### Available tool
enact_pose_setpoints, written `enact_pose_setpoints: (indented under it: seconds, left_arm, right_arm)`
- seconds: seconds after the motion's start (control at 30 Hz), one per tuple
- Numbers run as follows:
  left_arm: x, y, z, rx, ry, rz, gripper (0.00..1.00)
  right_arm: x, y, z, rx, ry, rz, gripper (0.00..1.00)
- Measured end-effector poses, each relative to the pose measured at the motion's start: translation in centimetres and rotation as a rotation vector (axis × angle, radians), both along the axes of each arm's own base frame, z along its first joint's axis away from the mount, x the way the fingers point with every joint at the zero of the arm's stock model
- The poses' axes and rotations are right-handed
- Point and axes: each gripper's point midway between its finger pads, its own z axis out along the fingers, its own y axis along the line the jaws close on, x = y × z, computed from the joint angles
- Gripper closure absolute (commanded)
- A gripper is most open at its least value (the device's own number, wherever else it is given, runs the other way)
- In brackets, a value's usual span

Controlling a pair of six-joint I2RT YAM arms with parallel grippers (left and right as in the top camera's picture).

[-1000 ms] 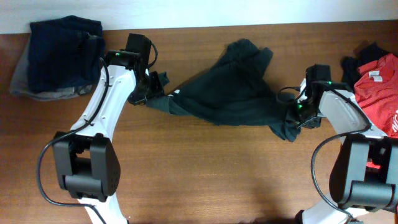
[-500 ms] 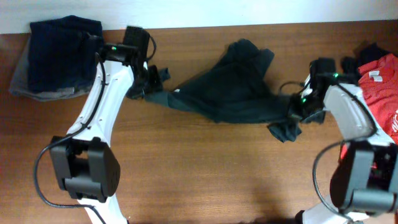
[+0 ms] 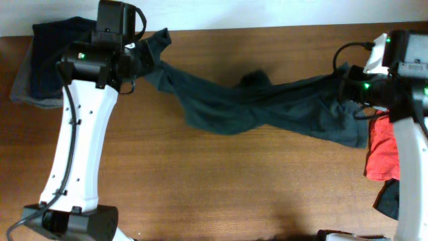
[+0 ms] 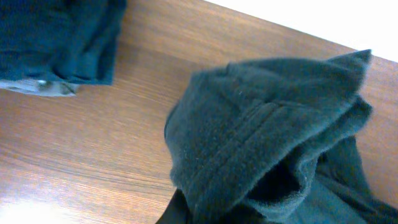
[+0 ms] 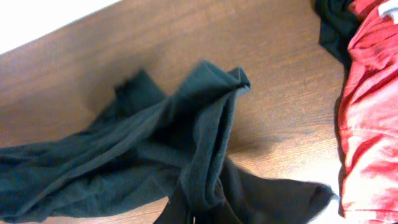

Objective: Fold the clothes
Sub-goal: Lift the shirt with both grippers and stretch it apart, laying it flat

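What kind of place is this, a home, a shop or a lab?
Likely a robotics lab bench, not a home: two white robot arms stretch a dark green garment over a wooden table, with a navy pile and a red garment at the sides.

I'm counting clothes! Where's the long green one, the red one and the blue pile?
long green garment (image 3: 254, 107), overhead view, its bunched middle.
red garment (image 3: 381, 150), overhead view, its middle.
blue pile (image 3: 43, 63), overhead view, its top fold.

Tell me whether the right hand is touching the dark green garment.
Touching. The overhead view shows the dark green garment stretched out from the right hand, which is shut on its end.
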Motion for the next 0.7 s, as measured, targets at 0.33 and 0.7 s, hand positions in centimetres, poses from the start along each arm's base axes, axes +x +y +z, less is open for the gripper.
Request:
enact_pose_setpoints:
  seconds: [0.33, 0.7]
  left_arm:
    - [0.4, 1.3, 1.8, 0.052, -0.076, 0.046, 0.99]
    - [10.1, 1.0, 0.5, 0.113, -0.281, 0.076, 0.78]
  right_arm:
    - [-0.7, 0.1, 2.8, 0.012, -0.098, -0.035, 0.91]
    - [11.8, -4.0, -0.4, -0.095, -0.242, -0.132, 0.12]
